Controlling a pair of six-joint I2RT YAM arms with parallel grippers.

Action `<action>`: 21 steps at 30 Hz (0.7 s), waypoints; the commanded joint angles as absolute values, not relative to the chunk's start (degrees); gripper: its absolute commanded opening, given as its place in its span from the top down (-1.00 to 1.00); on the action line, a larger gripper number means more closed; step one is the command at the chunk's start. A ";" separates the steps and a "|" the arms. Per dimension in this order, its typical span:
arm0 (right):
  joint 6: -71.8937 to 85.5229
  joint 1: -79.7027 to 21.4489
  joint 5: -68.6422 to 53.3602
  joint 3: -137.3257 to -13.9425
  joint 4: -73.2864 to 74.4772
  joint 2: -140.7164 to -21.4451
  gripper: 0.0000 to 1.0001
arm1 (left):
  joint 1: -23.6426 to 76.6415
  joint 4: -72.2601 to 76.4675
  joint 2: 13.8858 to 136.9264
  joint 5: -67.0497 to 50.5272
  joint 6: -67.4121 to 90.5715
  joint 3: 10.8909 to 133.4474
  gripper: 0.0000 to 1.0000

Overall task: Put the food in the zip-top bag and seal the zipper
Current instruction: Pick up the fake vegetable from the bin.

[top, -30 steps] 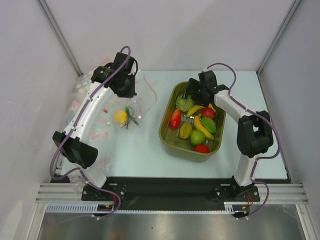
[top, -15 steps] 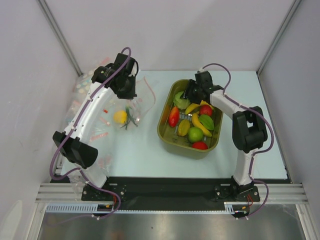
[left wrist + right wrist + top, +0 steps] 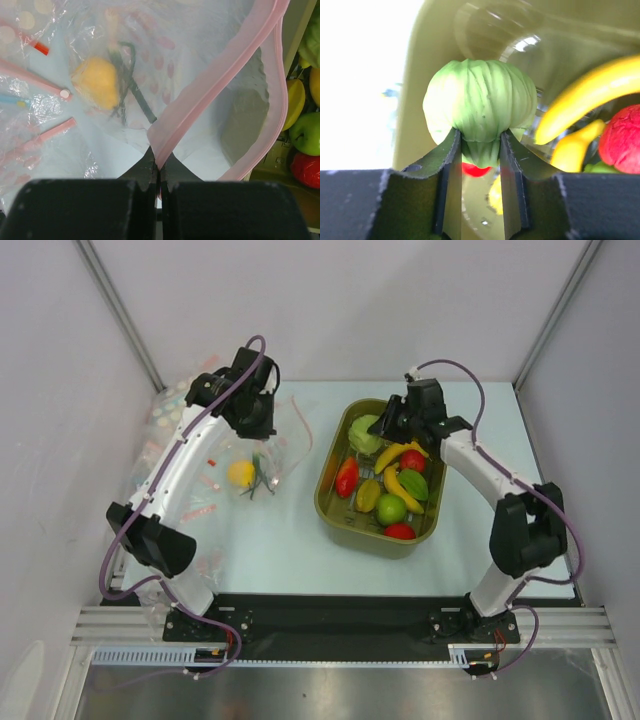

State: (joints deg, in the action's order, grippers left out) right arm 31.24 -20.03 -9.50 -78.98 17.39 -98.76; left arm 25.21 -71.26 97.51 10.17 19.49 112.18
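pale table [image 3: 300, 540] between white walls, top view: left gripper [image 3: 262, 430] at upper left over the zip-top bag [image 3: 290, 435]; right gripper [image 3: 382, 428] at the upper-left corner of the olive tub [image 3: 322, 490].
top view, food: a green vegetable [image 3: 365, 430] sits between the right fingers, above the tub; a yellow fruit [image 3: 240, 473] already lies inside the bag.
top view, key relation: the bag mouth lies left of the held vegetable, just past the tub's left rim — the right arm carries, the left arm only holds the bag.
left wrist, fingers: closed tight on the pink zipper [image 3: 210, 82] at its near end, no gap showing.
left wrist, mouth: the strip loops open toward the right of frame, facing the tub; its long axis runs from bottom centre to upper right.
right wrist, fingers: closed on the vegetable's narrow base, ribbed head sticking out beyond the tips.
right wrist, surroundings: tub wall behind, bananas [image 3: 585, 95] at right.
judgement: the next move looks like a short carry leftward — into the open mouth.
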 commanded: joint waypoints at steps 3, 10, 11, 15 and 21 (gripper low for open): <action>31.11 -20.92 -14.14 -79.72 13.72 -87.72 0.66 | 26.45 -70.75 97.21 9.84 20.21 112.06 0.99; 36.82 -22.06 -29.15 -83.05 9.32 -85.95 0.70 | 26.80 -70.66 96.86 9.23 20.04 112.06 0.99; 37.44 -23.28 -30.31 -84.88 9.23 -86.39 0.71 | 26.81 -70.66 96.68 9.23 20.13 112.06 0.99; 39.11 -27.76 -33.48 -89.11 9.14 -89.03 0.72 | 26.89 -70.84 96.15 9.14 20.30 111.97 0.99; 39.82 -32.95 -34.81 -93.95 7.74 -91.67 0.71 | 26.98 -71.19 94.84 8.70 20.48 111.62 0.99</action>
